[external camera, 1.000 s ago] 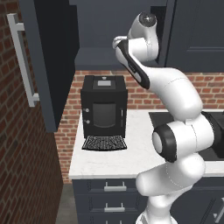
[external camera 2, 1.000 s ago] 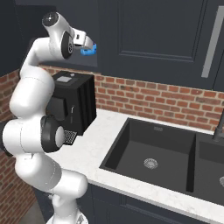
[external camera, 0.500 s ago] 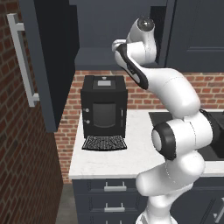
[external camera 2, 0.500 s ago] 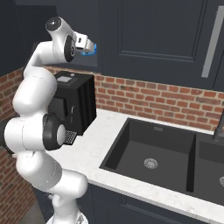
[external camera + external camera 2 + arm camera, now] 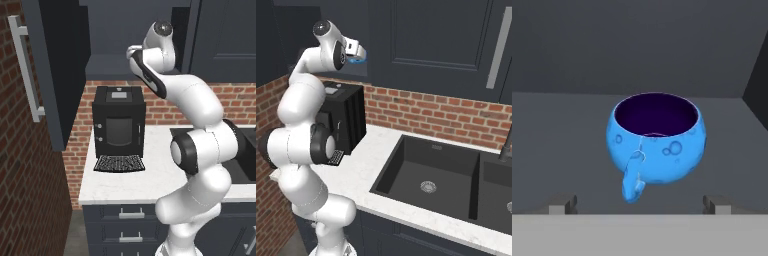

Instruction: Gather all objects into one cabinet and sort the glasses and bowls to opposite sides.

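Moving in now: since a second ago my hand has moved toward the cabinet [image 5: 125,50]. Blue cup [image 5: 656,141] sits upright on the grey shelf [image 5: 557,145], handle toward me. My gripper [image 5: 640,204] is spread wide, fingertips [image 5: 563,204] short of the cup, gripping nothing.

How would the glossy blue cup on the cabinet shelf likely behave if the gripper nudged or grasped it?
The blue cup looks rigid and glazed, so the open gripper might slip on it. Its rounded belly suggests it could rock or tip if nudged. The small handle faces the gripper and may turn the cup if caught.
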